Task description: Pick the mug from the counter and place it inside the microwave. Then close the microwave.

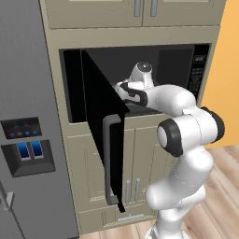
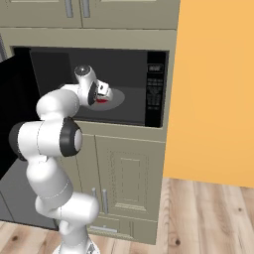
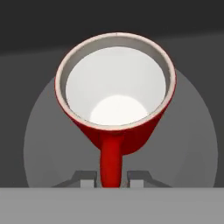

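The red mug point(image 3: 116, 87) with its white inside stands upright on the round grey turntable point(image 3: 192, 144) inside the black microwave point(image 2: 155, 89). Its red handle points toward my gripper point(image 3: 112, 179). The two fingertips point(image 3: 87, 178) flank that handle with a thin gap on each side, so the gripper is open by a little. From the right base view, a sliver of the mug point(image 2: 100, 100) shows beside my gripper point(image 2: 105, 92) deep in the cavity. The microwave door point(image 1: 100, 116) stands wide open to the left, its grey bar handle point(image 1: 109, 158) facing me. The counter is out of view.
A grey fridge point(image 1: 28, 140) with a blue dispenser panel stands left of the open door. Beige cabinets point(image 1: 140, 158) lie under the microwave and above it. An orange wall point(image 2: 218, 99) bounds the right side. My arm's elbow hangs in front of the opening.
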Controlling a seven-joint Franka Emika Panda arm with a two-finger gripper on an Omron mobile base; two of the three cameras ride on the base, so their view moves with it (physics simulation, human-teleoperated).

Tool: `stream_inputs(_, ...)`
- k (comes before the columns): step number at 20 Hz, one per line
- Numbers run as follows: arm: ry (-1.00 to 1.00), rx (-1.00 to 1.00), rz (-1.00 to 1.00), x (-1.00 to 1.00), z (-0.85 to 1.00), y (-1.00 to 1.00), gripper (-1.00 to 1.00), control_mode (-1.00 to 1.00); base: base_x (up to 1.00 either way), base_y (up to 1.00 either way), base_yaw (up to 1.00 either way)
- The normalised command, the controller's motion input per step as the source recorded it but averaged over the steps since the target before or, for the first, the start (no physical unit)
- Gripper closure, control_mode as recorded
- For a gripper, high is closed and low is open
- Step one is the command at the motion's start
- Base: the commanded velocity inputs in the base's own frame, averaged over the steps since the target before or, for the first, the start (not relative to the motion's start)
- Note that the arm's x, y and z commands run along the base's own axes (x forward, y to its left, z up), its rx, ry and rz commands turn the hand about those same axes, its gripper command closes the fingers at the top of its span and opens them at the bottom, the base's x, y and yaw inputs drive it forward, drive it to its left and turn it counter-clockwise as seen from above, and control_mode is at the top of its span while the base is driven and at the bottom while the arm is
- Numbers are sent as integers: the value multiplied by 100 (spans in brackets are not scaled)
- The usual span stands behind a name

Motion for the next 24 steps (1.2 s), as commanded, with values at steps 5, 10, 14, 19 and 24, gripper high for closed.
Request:
stream_inputs(5,0,0,0,0,0,0,-100,-100,0,0,0)
stream_inputs(10,0,0,0,-14,0,0,-100,-100,0,0,0)
stream_inputs(14,0,0,0,-71,0,0,-100,-100,0,0,0)
stream_inputs(19,0,0,0,-87,0,0,-100,-100,0,0,0)
stream_inputs(24,0,0,0,-89,1,0,-100,-100,0,0,0)
